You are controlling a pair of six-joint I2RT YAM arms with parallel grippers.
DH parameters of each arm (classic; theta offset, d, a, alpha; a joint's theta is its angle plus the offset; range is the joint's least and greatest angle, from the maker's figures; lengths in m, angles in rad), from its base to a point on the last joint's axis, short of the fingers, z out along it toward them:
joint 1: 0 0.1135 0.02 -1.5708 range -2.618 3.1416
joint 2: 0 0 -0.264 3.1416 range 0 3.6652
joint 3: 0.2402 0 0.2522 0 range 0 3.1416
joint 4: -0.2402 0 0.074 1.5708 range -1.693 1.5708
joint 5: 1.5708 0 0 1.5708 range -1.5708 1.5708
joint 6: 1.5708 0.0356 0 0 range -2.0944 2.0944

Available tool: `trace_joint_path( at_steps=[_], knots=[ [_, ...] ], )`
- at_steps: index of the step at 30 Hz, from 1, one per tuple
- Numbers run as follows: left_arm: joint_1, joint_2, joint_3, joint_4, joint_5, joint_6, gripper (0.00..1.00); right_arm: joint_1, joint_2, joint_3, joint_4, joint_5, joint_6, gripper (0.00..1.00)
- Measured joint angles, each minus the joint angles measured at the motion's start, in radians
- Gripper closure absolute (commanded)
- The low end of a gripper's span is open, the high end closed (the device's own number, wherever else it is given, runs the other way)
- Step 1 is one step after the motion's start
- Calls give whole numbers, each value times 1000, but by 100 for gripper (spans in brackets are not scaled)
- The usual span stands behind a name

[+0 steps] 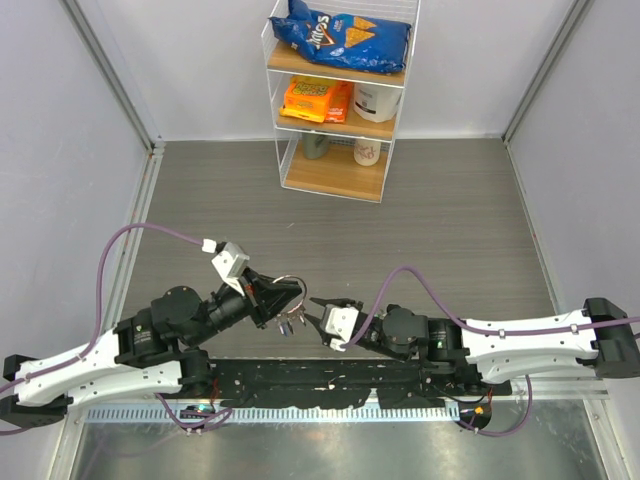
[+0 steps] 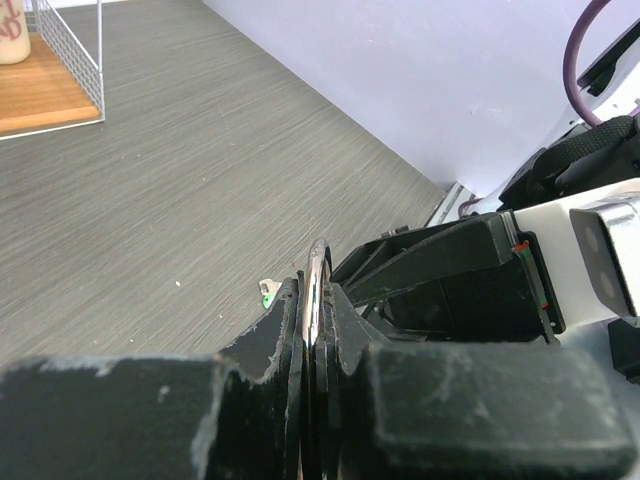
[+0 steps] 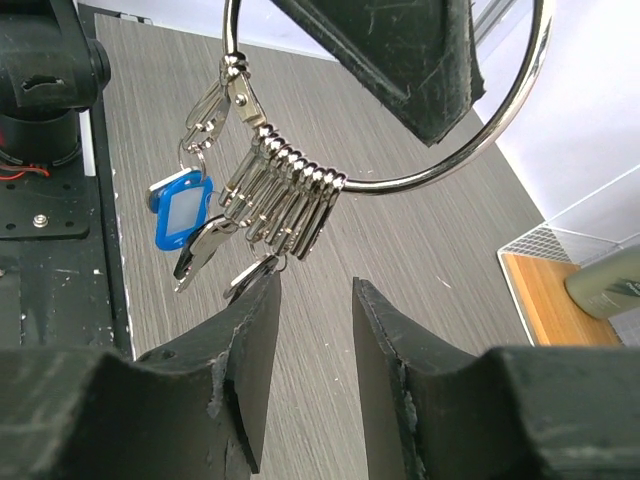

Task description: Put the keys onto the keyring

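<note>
From the lower left corner of the overhead view the left arm reaches up and inward over the grey table (image 1: 450, 220), and the left gripper (image 1: 283, 298) is clamped tight on the keyring (image 1: 288, 283), holding it up off the surface near the middle of the near edge. In the left wrist view the ring (image 2: 319, 262) stands edge-on, pinched between the two dark fingers (image 2: 275, 335), and a small green and pale piece (image 2: 267, 292) lies on the table just left of them, too small to identify. Further back, about centre, a white wire shelf unit (image 1: 330, 175) stands against the rear wall with a blue bag of chips (image 1: 340, 35) on top. From the right wrist camera the keyring (image 3: 400, 186) is a wide silver loop gripped at its top by a black finger (image 3: 400, 60) of the left gripper; a row of silver snap clips (image 3: 285, 200) hangs bunched on its lower left arc, and at the left end of that row a key (image 3: 200, 255) with a blue plastic tag (image 3: 180, 210) dangles. Just below the clips the right gripper (image 3: 315, 330) has its jaws parted with nothing between them, its left fingertip (image 3: 255, 310) close under the lowest small ring. The right arm stretches in from the right edge of the overhead view, its gripper (image 1: 312, 310) just right of the hanging bunch
</note>
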State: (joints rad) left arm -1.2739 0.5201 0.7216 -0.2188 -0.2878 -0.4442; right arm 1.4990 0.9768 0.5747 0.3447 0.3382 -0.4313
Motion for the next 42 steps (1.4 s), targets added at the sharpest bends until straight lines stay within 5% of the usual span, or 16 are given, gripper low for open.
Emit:
trace_joint_path(
  at_steps=[15, 25, 31, 42],
  knots=[
    [0, -10, 0, 0, 1, -6, 100, 3, 6, 44, 29, 18, -29, 64],
    [0, -22, 0, 0, 0, -16, 100, 3, 6, 56, 29, 14, -41, 94],
    [0, -26, 0, -2, 0, -17, 100, 4, 7, 77, -3, -3, -43, 94],
    [-2, -29, 27, -69, 48, -9, 100, 5, -72, 285, -472, -93, 72, 94]
  ],
)
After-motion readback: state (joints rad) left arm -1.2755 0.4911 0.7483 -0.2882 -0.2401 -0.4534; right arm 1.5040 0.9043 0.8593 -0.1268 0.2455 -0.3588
